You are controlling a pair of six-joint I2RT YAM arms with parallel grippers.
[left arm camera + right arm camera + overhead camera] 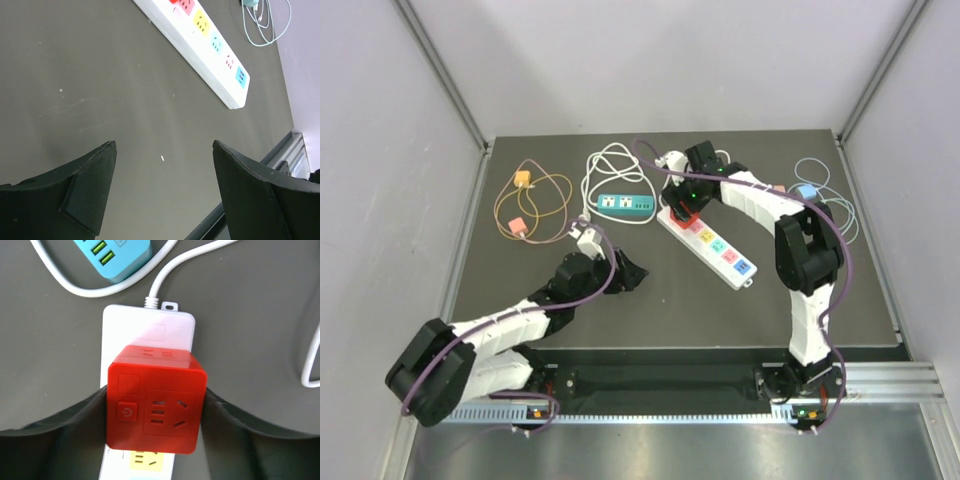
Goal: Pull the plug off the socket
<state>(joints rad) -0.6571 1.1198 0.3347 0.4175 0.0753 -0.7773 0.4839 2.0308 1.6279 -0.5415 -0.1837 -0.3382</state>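
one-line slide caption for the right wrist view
Right hand grips the red cube plug seated on the white power strip

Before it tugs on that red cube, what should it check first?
1. Right gripper straddles the red cube plug, fingers against both sides: ok.
2. Grip tight enough to pull: cannot tell.
3. Plug seated on the white power strip: ok.
4. Left gripper bracing the strip: not ok; it hangs open over the table, apart from the strip.
5. White cord clear of the cube: ok.
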